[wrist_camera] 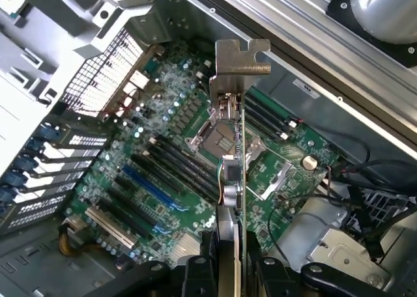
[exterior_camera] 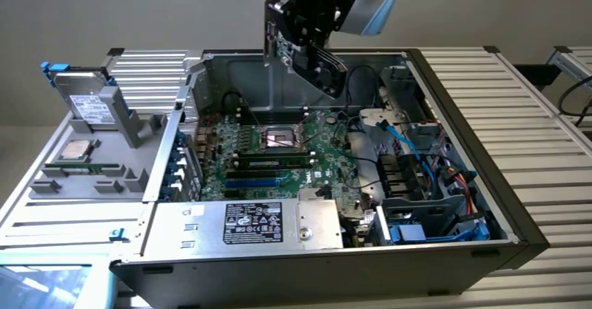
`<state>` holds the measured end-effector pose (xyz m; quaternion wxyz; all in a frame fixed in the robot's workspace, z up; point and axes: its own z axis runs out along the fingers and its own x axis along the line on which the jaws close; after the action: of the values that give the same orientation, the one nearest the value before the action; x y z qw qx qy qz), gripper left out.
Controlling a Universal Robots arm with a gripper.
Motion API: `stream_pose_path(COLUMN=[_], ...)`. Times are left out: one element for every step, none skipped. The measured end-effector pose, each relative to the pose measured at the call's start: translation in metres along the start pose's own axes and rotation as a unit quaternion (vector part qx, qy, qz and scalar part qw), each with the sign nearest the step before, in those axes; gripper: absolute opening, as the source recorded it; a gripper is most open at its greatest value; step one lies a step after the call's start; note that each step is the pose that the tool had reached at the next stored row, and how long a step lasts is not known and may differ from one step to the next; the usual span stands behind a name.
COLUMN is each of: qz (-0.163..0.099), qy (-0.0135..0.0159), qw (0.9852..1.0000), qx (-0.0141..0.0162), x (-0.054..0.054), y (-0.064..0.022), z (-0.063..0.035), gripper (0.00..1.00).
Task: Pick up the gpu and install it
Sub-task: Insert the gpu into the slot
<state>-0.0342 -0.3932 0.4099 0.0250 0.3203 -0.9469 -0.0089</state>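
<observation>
You've got one gripper (exterior_camera: 310,23) and it's clamped on one gpu (exterior_camera: 321,68), jaws narrow on the card's edge. The card hangs in the air above the rear of one open computer case (exterior_camera: 481,205), touching nothing below it.

In the wrist view you see the gpu (wrist_camera: 232,180) edge-on between the two gripper (wrist_camera: 228,272) fingers (wrist_camera: 195,274), with its silver bracket at the far end and tilted slightly.

Below it there's one green motherboard (exterior_camera: 319,158) with one CPU socket (exterior_camera: 277,140) and one memory stick (exterior_camera: 273,162) seated in the slots just beside the socket. The blue slots (exterior_camera: 254,183) sit nearer the power supply (exterior_camera: 245,222), which you can count as one, with a black label on top.

What's crowding the space:
- Black cables (exterior_camera: 359,94) loop just beside the card on the exterior view's right.
- Blue cables (exterior_camera: 418,149) run through the drive bay further right.
- A row of slot covers (wrist_camera: 78,141) lines the case wall; I can't tell the count.

Outside the case, on the exterior view's left, you've got one grey tray (exterior_camera: 93,181). It holds one silver drive (exterior_camera: 88,102) standing upright and one processor chip (exterior_camera: 76,151) lying flat. Both are well apart from the gpu. The case sits on a ribbed metal table (exterior_camera: 523,115).
</observation>
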Motion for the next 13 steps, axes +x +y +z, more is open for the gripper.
stream_pose_path(qz=[-0.009,-0.018,-0.027,-0.035,-0.044,-0.053,-0.062,-0.071,-0.080,-0.089,-0.098,-0.107,-0.116], qy=[0.0003,0.0006,0.0009,0.0007,0.0004,0.0002,0.0001,0.0001,0.0000,0.0000,0.0000,0.0000,0.0001], qw=[1.0000,0.9998,0.9996,0.9994,0.9990,0.9986,0.9981,0.9975,0.9968,0.9960,0.9951,0.9942,0.9932], qx=[0.0004,0.0008,0.0016,0.0027,0.0038,0.0045,0.0052,0.0059,0.0066,0.0072,0.0077,0.0083,0.0089], x=[0.0000,0.0000,0.0000,0.0000,0.0000,0.0000,0.0000,0.0000,0.0000,0.0000,-0.0001,-0.0001,-0.0001], y=[0.0000,0.0000,0.0000,0.0000,0.0000,0.0000,0.0000,0.0000,0.0000,0.0000,0.0000,0.0000,0.0000], z=[0.0001,0.0001,0.0001,0.0002,0.0003,0.0004,0.0005,0.0006,0.0008,0.0009,0.0011,0.0012,0.0013], gripper=[0.28,0.28,0.28,0.28,0.28,0.28,0.28,0.28,0.28,0.28,0.28,0.28,0.28])
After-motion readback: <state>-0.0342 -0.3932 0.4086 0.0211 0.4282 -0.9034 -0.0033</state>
